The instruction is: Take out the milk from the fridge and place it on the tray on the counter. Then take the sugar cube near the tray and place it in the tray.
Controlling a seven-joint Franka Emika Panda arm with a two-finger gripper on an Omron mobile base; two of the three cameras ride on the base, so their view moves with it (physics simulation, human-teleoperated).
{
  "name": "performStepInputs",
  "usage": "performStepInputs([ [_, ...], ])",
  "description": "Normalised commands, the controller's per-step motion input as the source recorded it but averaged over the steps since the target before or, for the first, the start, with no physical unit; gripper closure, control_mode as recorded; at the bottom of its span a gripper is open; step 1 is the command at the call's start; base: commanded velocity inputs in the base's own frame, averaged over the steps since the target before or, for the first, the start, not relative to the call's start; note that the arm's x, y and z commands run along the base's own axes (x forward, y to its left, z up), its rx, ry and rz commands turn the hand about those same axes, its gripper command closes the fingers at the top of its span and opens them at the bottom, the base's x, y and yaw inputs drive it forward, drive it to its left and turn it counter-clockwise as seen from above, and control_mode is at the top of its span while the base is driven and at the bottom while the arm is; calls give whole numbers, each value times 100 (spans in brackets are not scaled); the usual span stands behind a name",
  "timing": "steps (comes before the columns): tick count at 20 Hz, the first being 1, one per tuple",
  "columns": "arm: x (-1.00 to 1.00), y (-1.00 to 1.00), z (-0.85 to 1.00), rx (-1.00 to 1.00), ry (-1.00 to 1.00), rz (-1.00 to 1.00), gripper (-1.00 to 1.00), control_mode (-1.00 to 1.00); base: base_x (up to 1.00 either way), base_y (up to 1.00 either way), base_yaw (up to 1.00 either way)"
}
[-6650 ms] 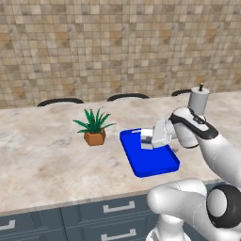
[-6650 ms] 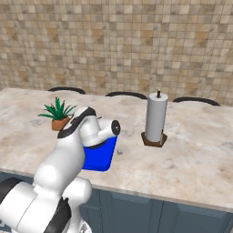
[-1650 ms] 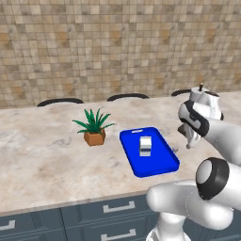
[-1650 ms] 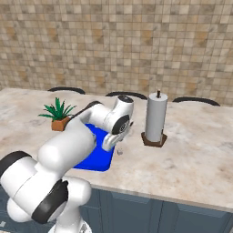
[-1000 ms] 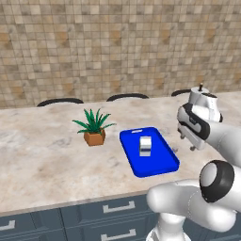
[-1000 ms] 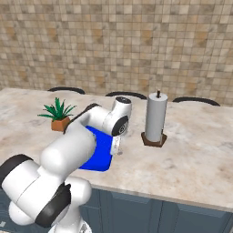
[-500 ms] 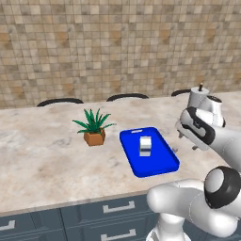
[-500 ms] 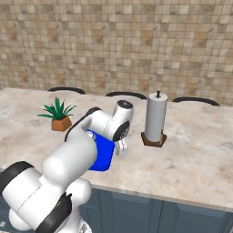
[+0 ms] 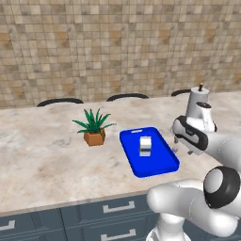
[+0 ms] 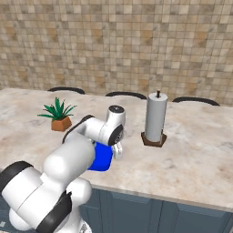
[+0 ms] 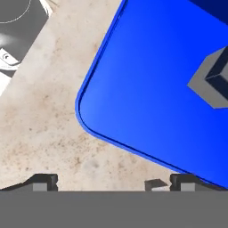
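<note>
The blue tray (image 9: 160, 164) lies on the beige counter (image 9: 47, 164), and the white milk carton (image 9: 145, 146) sits on it. My gripper (image 9: 182, 147) hangs low over the counter just off the tray's right edge, jaws open and empty. In the hand view the tray's rounded corner (image 11: 133, 89) and the milk (image 11: 213, 78) lie ahead of the gripper (image 11: 115, 182). A tiny grey sugar cube (image 11: 153, 184) rests on the counter between the fingertips, close to the right fingertip (image 11: 185, 180). From the right base view the gripper (image 10: 117, 152) points down beside the tray (image 10: 102, 159).
A paper towel roll on a dark stand (image 9: 200, 106) rises close behind the gripper, right of the tray (image 10: 154, 119). A small potted plant (image 9: 94, 127) stands left of the tray. The tiled wall runs along the back of the counter.
The gripper has come down and edged toward the tray's right side, staying open. Milk, tray and plant have not moved.
</note>
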Motion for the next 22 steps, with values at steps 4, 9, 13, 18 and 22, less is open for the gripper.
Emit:
performStepInputs([
  [4,21,-4,-8,0,4,0,-100,-100,0,0,0],
  [9,31,-4,-9,0,0,0,-100,-100,0,0,0],
  [13,25,0,-12,0,3,0,-100,-100,0,0,0],
  [18,15,-15,-16,0,8,0,-100,-100,0,0,0],
  [22,2,-27,-11,0,6,0,-100,-100,0,0,0],
])
